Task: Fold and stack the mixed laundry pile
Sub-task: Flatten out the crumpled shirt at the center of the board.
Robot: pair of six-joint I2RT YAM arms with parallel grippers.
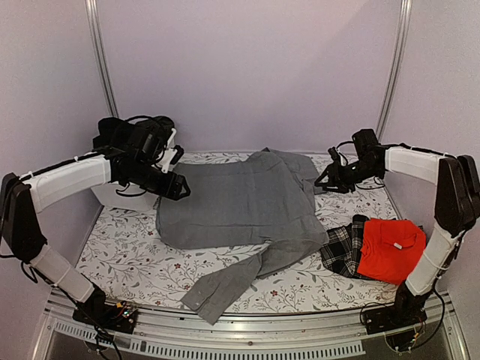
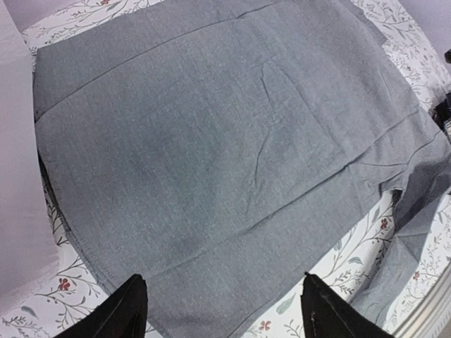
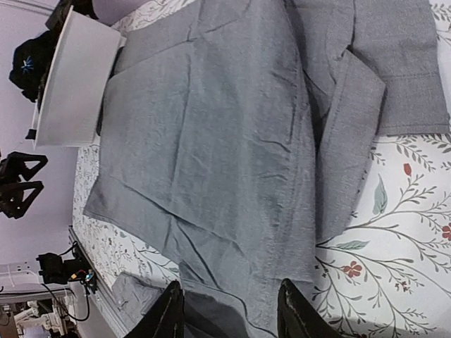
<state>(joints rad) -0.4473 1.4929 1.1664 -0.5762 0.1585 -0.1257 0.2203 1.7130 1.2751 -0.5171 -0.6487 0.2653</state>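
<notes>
Grey woven cloth fills both wrist views. L fingers [image 2: 130,313] stand wide apart w/ nothing between them, so the left gripper [image 2: 222,299] is released and hovers over the left edge of the grey long-sleeved shirt [image 1: 240,202]. R fingers [image 3: 169,317] are parted too. Cloth shows through the gap and I see nothing pinched. The right gripper [image 3: 229,306] hangs above the shirt's far-right part, by what looks like the collar/shoulder area.

The shirt lies spread mostly flat mid-table on the floral table cover [image 1: 127,255]. One sleeve [image 1: 225,285] trails toward the near edge, cuff closest to me. To its right sit the plaid cloth [image 1: 345,247], touching the shirt's lower right corner, and a red shirt [image 1: 390,247] already folded, up against the plaid. The white tub [image 3: 74,77] is far left, behind the L arm.

Handling, my read: light, limp, zero stiffness. It'll drape and drag, and any lifted edge will sag between the two grips. Not fragile or slippery, but a shallow pinch may take the top layer only. Best holds are probably the hem or side seam on the L and the shoulder seam on the R, where doubled fabric gives more bite. The loose sleeve likely needs taking at the cuff and laying over the body first.
</notes>
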